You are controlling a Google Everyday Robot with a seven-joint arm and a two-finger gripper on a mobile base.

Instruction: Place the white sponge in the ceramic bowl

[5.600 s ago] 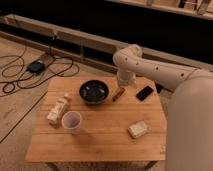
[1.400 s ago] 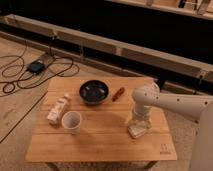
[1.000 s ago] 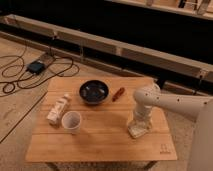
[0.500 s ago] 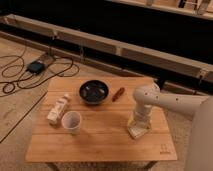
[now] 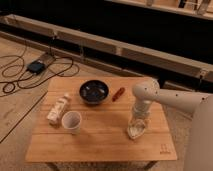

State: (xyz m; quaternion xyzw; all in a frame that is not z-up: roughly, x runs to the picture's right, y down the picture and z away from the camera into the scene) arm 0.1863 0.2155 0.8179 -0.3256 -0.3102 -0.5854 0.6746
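— How do things stand on the table (image 5: 100,147)?

— My arm (image 5: 175,100) reaches down over the end nearest my body. The bowl (image 5: 94,92) sits toward the back, with no sponge in it. The bottle (image 5: 57,109) and cup (image 5: 71,121) are beyond it, at the far end.

— And the sponge (image 5: 134,132)?

— It lies on the wood, well apart from the bowl, with my gripper (image 5: 138,124) down right on top of it. The gripper is closing on it.

— So what is left?

— Nearly all of it, I judge: lift the sponge, carry it across, and let it go in the bowl.
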